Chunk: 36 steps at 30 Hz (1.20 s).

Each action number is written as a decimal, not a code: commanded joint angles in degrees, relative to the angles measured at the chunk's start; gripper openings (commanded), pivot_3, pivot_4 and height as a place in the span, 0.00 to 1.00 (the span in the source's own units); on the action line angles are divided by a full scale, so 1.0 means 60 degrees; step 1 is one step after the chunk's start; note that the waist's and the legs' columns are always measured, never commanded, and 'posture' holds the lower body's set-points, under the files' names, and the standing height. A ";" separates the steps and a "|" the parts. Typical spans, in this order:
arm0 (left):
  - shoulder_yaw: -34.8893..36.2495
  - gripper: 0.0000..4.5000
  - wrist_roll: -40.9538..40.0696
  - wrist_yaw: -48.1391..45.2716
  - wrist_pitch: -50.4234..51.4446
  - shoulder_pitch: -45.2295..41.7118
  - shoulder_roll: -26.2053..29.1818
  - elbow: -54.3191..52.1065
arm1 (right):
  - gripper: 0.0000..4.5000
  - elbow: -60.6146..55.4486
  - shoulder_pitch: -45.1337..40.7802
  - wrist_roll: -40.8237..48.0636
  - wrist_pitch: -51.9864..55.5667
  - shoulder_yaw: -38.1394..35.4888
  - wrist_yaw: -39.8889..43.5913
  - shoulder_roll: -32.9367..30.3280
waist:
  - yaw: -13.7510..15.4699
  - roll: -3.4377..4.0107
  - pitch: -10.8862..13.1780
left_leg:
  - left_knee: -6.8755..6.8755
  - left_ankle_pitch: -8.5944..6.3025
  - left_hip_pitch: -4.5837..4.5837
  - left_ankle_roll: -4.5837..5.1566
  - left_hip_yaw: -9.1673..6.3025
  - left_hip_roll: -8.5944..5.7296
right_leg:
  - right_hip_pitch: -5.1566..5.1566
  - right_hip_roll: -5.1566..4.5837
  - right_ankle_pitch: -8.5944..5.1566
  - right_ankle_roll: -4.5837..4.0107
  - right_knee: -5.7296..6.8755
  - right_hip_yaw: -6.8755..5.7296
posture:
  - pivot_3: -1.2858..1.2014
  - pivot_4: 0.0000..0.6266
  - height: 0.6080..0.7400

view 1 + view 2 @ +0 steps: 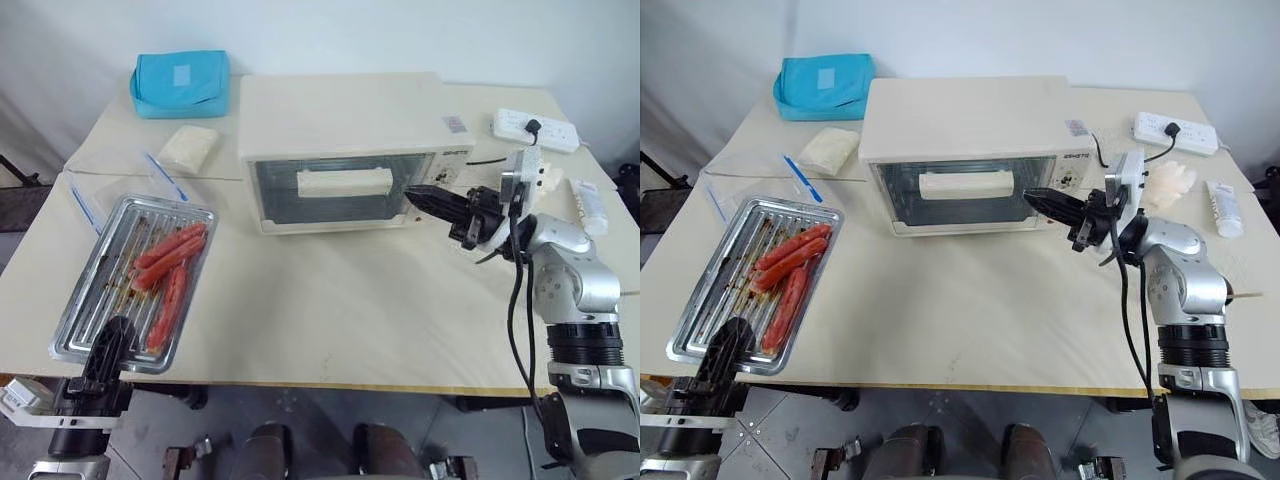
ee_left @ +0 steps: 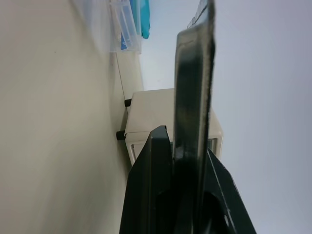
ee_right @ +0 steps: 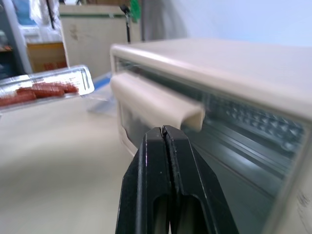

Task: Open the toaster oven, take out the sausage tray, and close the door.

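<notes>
We see the toaster oven (image 1: 345, 140) standing at the far middle of the table (image 1: 380, 310), its long axis running left to right and its glass front facing the near edge. The door (image 1: 335, 188) is shut, its wide bar handle (image 1: 345, 183) lying level across the window. The sausage tray (image 1: 135, 280) is held above the table at the near left, well apart from the oven, its long axis running near to far with a slight tilt to the right at the far end; the red sausages (image 1: 168, 265) lie along that axis. Our left gripper (image 1: 110, 345) is clamped on the tray's near rim. Our right gripper (image 1: 418, 195) points left, fingers pressed together and holding nothing, just beside the door's right end.
</notes>
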 commanded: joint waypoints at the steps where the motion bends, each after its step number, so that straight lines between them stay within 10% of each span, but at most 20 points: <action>1: -0.0142 0.00 -0.0282 -0.0375 0.0052 0.0252 0.0159 -0.0543 | 0.01 -0.0733 0.0161 0.0201 0.0001 -0.0299 -0.0030 -0.0069 | -0.0009 0.0000 0.0000 | 0.0000 -0.0004 -0.0002 0.0001 0.0002 0.0000 | 0.0000 0.0000 0.0000 0.0000 -0.0008 0.0002 | 0.52 0.24 1.00; 16: -0.2039 0.00 -0.0282 -0.1498 0.3137 -0.1087 0.3837 0.1965 | 0.99 -0.4515 0.5871 -0.0448 -0.1511 -0.1886 0.0299 -0.1346 | 0.0164 0.0024 0.0013 | 0.0004 -0.0038 0.0020 0.0049 0.0050 -0.0025 | 0.0021 0.0026 0.0000 0.0001 -0.0019 0.0000 | 0.52 0.24 1.00; 27: -0.4844 0.00 -0.0282 -0.0798 0.5203 -0.5821 0.5951 0.5399 | 0.99 -0.6258 0.9038 0.0134 -0.1084 -0.3676 -0.0409 -0.1204 | 0.0223 0.0058 0.0022 | -0.0006 -0.0002 0.0029 0.0019 0.0016 -0.0027 | 0.0008 0.0020 0.0007 -0.0003 0.0043 0.0019 | 0.52 0.24 1.00; 36: -0.7215 0.00 0.1706 -0.1136 0.6471 -0.9964 0.5272 0.8210 | 0.99 -0.7683 1.1263 0.0313 -0.1033 -0.4800 -0.1048 -0.0750 | 0.0260 0.0055 0.0022 | -0.0006 0.0016 0.0028 0.0029 0.0046 -0.0057 | -0.0005 0.0038 0.0032 0.0046 0.0053 -0.0026 | 0.52 0.24 1.00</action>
